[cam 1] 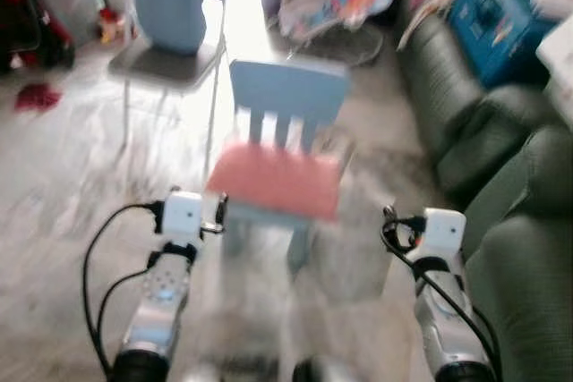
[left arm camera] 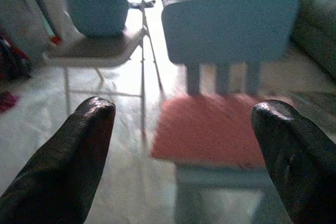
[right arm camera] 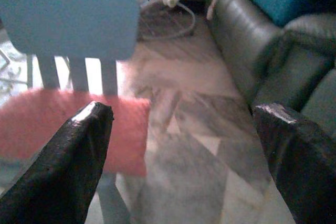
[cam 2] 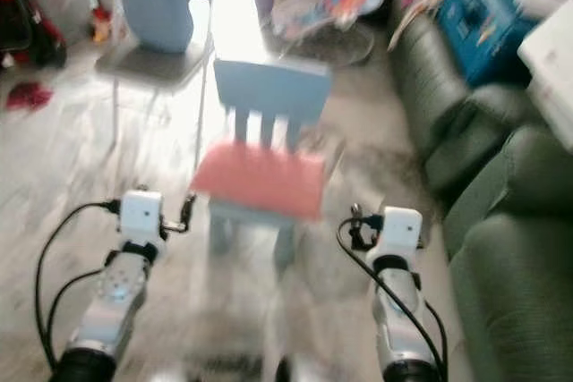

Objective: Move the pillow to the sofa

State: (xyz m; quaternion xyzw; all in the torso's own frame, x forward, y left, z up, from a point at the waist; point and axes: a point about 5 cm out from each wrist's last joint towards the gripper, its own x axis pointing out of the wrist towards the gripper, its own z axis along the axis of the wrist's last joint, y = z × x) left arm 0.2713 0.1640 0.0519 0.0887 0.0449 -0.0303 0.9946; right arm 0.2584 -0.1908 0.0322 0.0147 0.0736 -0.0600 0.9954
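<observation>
Resting on the seat of a small blue chair (cam 1: 288,96), the pink pillow (cam 1: 276,180) awaits pickup; both the left pincer (left arm camera: 184,150) and right pincer (right arm camera: 181,156) are spread wide, empty, flanking it, the dark sofa (cam 1: 501,176) alongside on the right.

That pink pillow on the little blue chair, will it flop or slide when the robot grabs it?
The pillow looks soft and fuzzy, so it will probably sag at the ends if lifted from the middle. It seems light for its size. It overhangs the seat of the small chair, so a push would likely slide it off rather than tip the chair.
</observation>
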